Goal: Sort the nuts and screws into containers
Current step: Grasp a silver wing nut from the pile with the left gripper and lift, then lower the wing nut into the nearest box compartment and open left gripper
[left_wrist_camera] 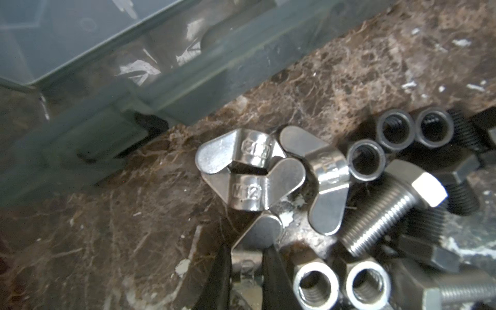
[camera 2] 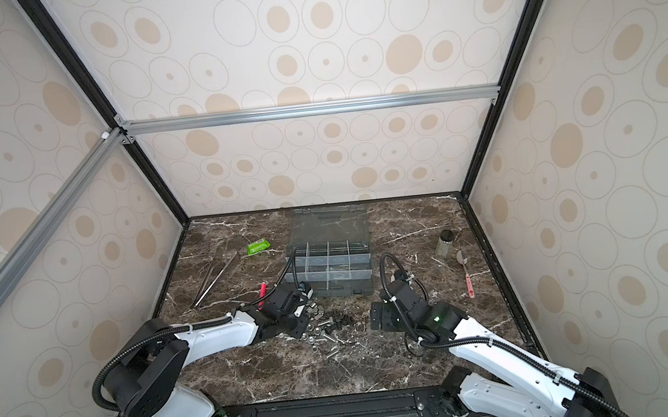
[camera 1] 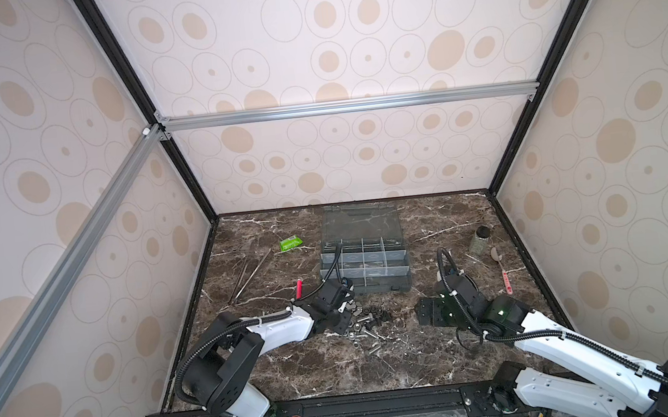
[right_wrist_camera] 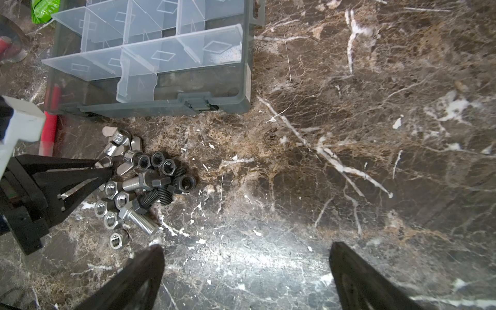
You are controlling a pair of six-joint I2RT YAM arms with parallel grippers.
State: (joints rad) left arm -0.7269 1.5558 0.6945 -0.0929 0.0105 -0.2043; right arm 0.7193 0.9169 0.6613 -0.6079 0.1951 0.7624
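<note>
Containers (right_wrist_camera: 150, 53) look empty; screws (right_wrist_camera: 139, 220) and nuts (right_wrist_camera: 110, 188) heaped mid-worktop (right_wrist_camera: 349, 161); left jaws pinching one wing nut (left_wrist_camera: 264, 230); right jaws spread, idle.

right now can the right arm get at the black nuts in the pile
Probably yes: the right tool is open over bare marble beside the black nuts, nothing between; the left tool grips a wing nut across the pile.
</note>
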